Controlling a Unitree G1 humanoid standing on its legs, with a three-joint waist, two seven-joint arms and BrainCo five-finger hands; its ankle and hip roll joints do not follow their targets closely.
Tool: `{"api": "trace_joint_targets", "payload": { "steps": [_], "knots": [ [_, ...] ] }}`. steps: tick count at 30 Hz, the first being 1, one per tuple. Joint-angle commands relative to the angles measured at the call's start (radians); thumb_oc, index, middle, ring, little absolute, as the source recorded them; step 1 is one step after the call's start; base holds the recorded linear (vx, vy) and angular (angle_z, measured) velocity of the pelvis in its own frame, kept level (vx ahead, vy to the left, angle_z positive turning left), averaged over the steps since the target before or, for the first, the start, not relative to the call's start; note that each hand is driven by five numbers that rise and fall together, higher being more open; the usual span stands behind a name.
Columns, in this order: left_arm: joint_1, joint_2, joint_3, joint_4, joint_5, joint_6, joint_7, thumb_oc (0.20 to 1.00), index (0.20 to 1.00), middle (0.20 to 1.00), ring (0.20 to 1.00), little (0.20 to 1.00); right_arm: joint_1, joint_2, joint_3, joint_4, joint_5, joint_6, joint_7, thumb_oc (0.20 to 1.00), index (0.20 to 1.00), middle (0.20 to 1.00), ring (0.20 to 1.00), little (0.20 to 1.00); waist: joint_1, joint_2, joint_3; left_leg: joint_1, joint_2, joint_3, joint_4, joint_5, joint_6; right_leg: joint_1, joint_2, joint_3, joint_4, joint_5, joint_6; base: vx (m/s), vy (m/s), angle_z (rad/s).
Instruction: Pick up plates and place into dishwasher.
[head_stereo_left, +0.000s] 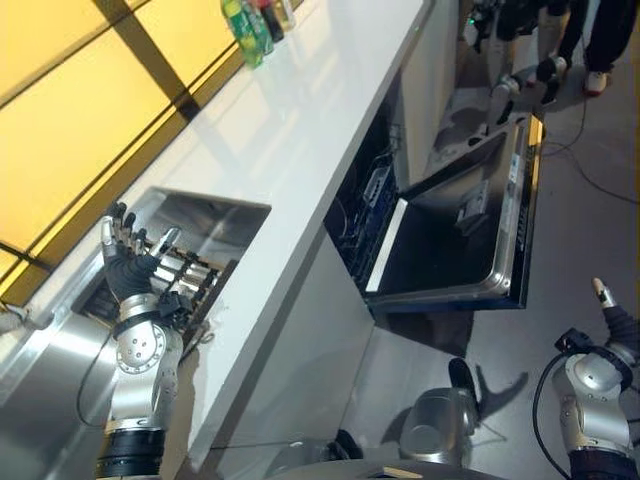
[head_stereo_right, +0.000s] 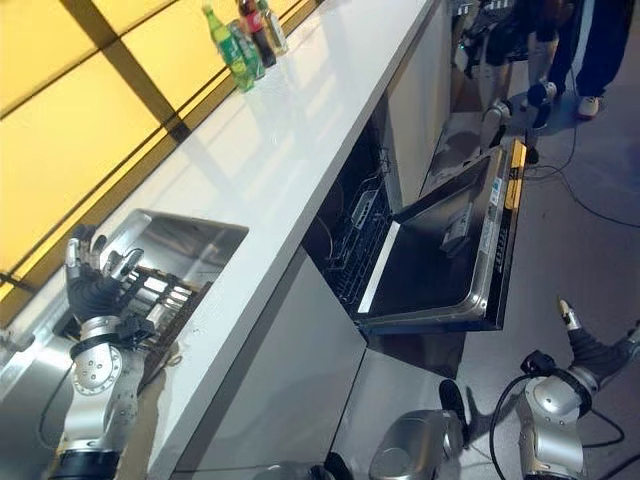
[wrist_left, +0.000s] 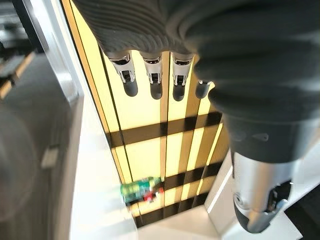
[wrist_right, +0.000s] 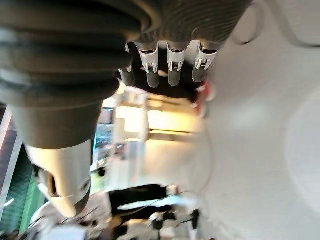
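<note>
While the left hand (head_stereo_left: 128, 262) hovers with fingers spread over the sink (head_stereo_left: 225, 215), the plates (head_stereo_left: 190, 275) sit racked just beside it, untouched. Right hand (wrist_right: 170, 67), fingers straight, hangs low, well apart from the open dishwasher (head_stereo_left: 455, 225) under the bench (head_stereo_left: 300, 110).

1. Left hand (head_stereo_left: 128, 262) is pointing upward on a raised forearm, fingers (wrist_left: 155, 85) spreading straight, thumb apart, nothing lying between them.
2. Right hand (wrist_right: 165, 60) is hanging low, fingers extending straight, nothing between fingers and thumb.
</note>
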Motion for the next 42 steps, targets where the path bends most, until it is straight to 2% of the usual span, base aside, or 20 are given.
{"api": "trace_joint_targets", "payload": {
  "steps": [1,2,4,5,8,11,14,19,24,27,32,34,36,42],
  "knots": [
    [-0.077,0.009,0.035,-0.006,-0.010,-0.039,0.018,1.000,1.000,1.000,1.000,1.000,-0.072,-0.044,0.014,0.009,0.164,-0.100,0.109,1.000,1.000,1.000,1.000,1.000,-0.059,0.035,0.084,0.042,-0.014,-0.004,0.058,-0.069,0.019,-0.059,-0.043,0.052,0.041,0.160,-0.032,-0.10,-0.002,-0.02],
    [-0.096,0.014,0.021,-0.004,-0.005,-0.044,0.035,1.000,1.000,1.000,1.000,1.000,-0.085,-0.042,0.022,0.030,0.225,-0.139,0.146,1.000,1.000,1.000,1.000,1.000,-0.064,0.043,0.107,0.013,-0.012,0.003,0.078,-0.068,0.016,-0.074,-0.045,0.056,0.041,0.148,-0.037,-0.14,-0.034,-0.08],
    [-0.119,0.022,0.009,-0.003,-0.002,-0.044,0.052,1.000,1.000,1.000,1.000,1.000,-0.102,-0.041,0.029,0.051,0.273,-0.163,0.165,1.000,1.000,1.000,1.000,1.000,-0.066,0.053,0.128,-0.019,-0.011,0.007,0.099,-0.070,0.012,-0.094,-0.047,0.059,0.042,0.139,-0.041,-0.23,-0.062,-0.12],
    [-0.151,0.028,-0.008,0.007,-0.002,-0.051,0.070,1.000,1.000,1.000,1.000,1.000,-0.138,-0.044,0.051,0.078,0.320,-0.201,0.193,1.000,1.000,1.000,1.000,1.000,-0.069,0.072,0.161,-0.054,-0.010,0.012,0.121,-0.068,0.006,-0.120,-0.048,0.062,0.048,0.125,-0.046,-0.24,-0.052,-0.09],
    [-0.176,0.026,-0.031,0.010,-0.001,-0.072,0.074,1.000,1.000,1.000,1.000,1.000,-0.206,-0.046,0.078,0.125,0.432,-0.244,0.271,1.000,1.000,1.000,1.000,1.000,-0.067,0.111,0.201,-0.110,-0.012,0.011,0.155,-0.068,-0.002,-0.165,-0.048,0.075,0.071,0.102,-0.054,-0.12,-0.043,-0.07],
    [-0.198,0.023,-0.059,0.004,0.006,-0.082,0.078,1.000,1.000,1.000,1.000,1.000,-0.288,-0.061,0.092,0.189,0.510,-0.259,0.313,1.000,1.000,1.000,1.000,1.000,-0.058,0.151,0.230,-0.158,-0.021,0.002,0.183,-0.071,-0.008,-0.212,-0.049,0.086,0.103,0.082,-0.061,-0.06,-0.058,0.07],
    [-0.227,0.032,-0.086,-0.014,0.012,-0.065,0.080,1.000,1.000,1.000,1.000,1.000,-0.386,-0.082,0.106,0.225,0.526,-0.230,0.354,1.000,1.000,1.000,1.000,1.000,-0.052,0.185,0.254,-0.200,-0.030,-0.012,0.210,-0.077,-0.007,-0.260,-0.048,0.098,0.140,0.064,-0.066,-0.04,-0.084,-0.01],
    [-0.260,0.064,-0.126,-0.049,-0.003,-0.030,0.076,1.000,1.000,1.000,1.000,1.000,-0.517,-0.124,0.169,0.284,0.549,-0.148,0.519,1.000,1.000,1.000,1.000,1.000,-0.021,0.216,0.264,-0.267,-0.043,-0.046,0.247,-0.089,-0.008,-0.319,-0.046,0.109,0.187,0.036,-0.079,0.02,-0.109,0.01],
    [-0.284,0.086,-0.141,-0.075,-0.010,-0.002,0.094,1.000,1.000,1.000,1.000,1.000,-0.611,-0.151,0.230,0.247,0.514,-0.139,0.558,1.000,1.000,1.000,1.000,1.000,-0.002,0.220,0.264,-0.308,-0.039,-0.056,0.256,-0.088,-0.010,-0.362,-0.039,0.105,0.204,0.023,-0.079,-0.02,-0.102,0.04],
    [-0.291,0.100,-0.150,-0.071,-0.015,-0.009,0.097,1.000,1.000,1.000,1.000,1.000,-0.665,-0.163,0.263,0.162,0.494,-0.128,0.605,1.000,1.000,1.000,1.000,1.000,0.013,0.224,0.264,-0.327,-0.032,-0.067,0.260,-0.093,-0.017,-0.375,-0.034,0.093,0.211,0.007,-0.077,-0.01,-0.073,0.05],
    [-0.302,0.118,-0.135,-0.064,-0.036,-0.016,0.084,1.000,1.000,1.000,1.000,1.000,-0.714,-0.168,0.329,0.064,0.413,-0.026,0.687,1.000,1.000,1.000,1.000,1.000,0.027,0.215,0.264,-0.322,-0.031,-0.084,0.249,-0.086,-0.018,-0.366,-0.028,0.080,0.207,0.008,-0.076,0.00,-0.026,-0.04],
    [-0.307,0.128,-0.132,-0.068,-0.049,-0.007,0.081,1.000,1.000,1.000,1.000,1.000,-0.714,-0.168,0.378,-0.014,0.362,0.035,0.762,1.000,1.000,1.000,1.000,1.000,0.032,0.200,0.264,-0.318,-0.029,-0.094,0.249,-0.083,-0.017,-0.355,-0.022,0.072,0.209,0.007,-0.076,0.01,-0.007,-0.09],
    [-0.315,0.134,-0.130,-0.070,-0.053,0.001,0.077,1.000,1.000,1.000,1.000,1.000,-0.705,-0.168,0.425,-0.066,0.325,0.064,0.825,1.000,1.000,1.000,1.000,1.000,0.039,0.180,0.264,-0.308,-0.025,-0.102,0.243,-0.076,-0.017,-0.339,-0.017,0.062,0.207,0.008,-0.074,0.00,-0.023,-0.10],
    [-0.353,0.148,-0.117,-0.048,-0.057,0.028,0.089,1.000,1.000,1.000,1.000,1.000,-0.686,-0.136,0.472,-0.164,0.309,0.103,0.894,1.000,1.000,1.000,1.000,1.000,0.063,0.110,0.262,-0.255,-0.012,-0.126,0.216,-0.061,-0.017,-0.253,-0.004,0.020,0.173,0.021,-0.072,0.00,-0.021,0.02]
  ]
}}
